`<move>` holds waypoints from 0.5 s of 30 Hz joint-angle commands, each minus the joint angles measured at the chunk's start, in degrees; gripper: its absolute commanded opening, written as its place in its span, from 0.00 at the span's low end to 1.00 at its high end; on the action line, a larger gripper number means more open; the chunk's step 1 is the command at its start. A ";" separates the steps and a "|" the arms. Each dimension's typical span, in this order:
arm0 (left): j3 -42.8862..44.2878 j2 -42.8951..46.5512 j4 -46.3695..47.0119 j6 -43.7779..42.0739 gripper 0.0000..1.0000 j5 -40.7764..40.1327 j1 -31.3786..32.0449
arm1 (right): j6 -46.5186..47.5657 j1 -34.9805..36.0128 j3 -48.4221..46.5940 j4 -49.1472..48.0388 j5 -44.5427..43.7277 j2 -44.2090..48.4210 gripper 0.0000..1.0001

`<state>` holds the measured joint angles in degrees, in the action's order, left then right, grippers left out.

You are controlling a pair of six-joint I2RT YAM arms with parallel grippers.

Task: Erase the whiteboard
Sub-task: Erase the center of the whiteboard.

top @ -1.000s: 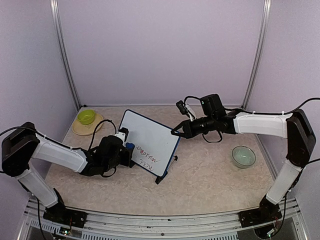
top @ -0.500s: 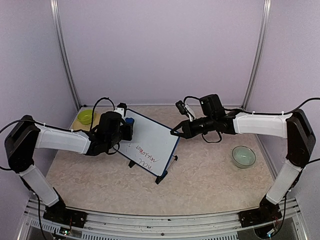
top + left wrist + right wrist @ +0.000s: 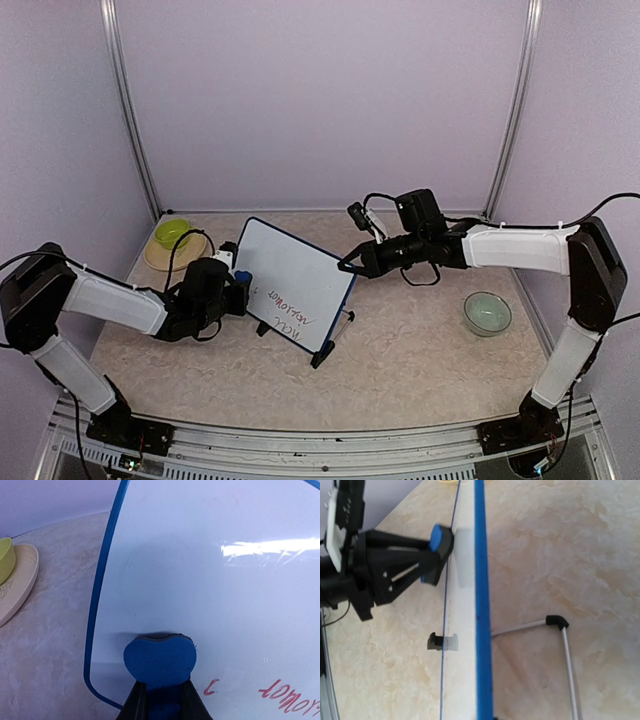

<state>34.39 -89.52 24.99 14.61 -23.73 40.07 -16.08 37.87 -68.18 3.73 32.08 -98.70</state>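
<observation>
The whiteboard (image 3: 300,270) stands tilted on its black legs mid-table, with red handwriting (image 3: 292,306) on its lower part. My left gripper (image 3: 238,290) is shut on a blue eraser (image 3: 160,659) and presses it flat on the board (image 3: 225,580) near the lower left corner, left of the red writing (image 3: 287,700). My right gripper (image 3: 345,266) is at the board's upper right edge and appears shut on it. Its fingers are out of the right wrist view, which looks along the blue frame (image 3: 481,580) and shows the eraser (image 3: 436,537) on the far side.
A green bowl (image 3: 172,234) sits on a tan plate (image 3: 155,260) at the back left, also in the left wrist view (image 3: 20,580). A pale green bowl (image 3: 487,312) sits on the right. A fold-out leg (image 3: 560,622) sticks out behind the board.
My left gripper swept the eraser up to the board's top left corner, then back down along the left edge. The right gripper and board stayed put.
</observation>
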 commanded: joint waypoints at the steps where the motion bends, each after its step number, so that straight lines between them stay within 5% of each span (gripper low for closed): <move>1: -2.48 0.09 -1.03 3.09 0.13 4.63 1.31 | 6.01 2.38 0.75 7.86 2.44 -3.34 0.00; 7: -2.91 -2.80 -3.11 5.32 0.12 1.64 7.62 | 5.98 2.47 1.13 7.67 2.03 -2.83 0.00; 15: 2.08 -4.92 -8.64 8.42 0.12 0.30 7.82 | 5.85 2.47 1.44 7.86 1.97 -2.31 0.00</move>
<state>32.64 -91.15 24.82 20.51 -25.67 47.64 -16.14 37.85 -68.53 4.16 31.86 -99.00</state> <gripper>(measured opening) 0.181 0.051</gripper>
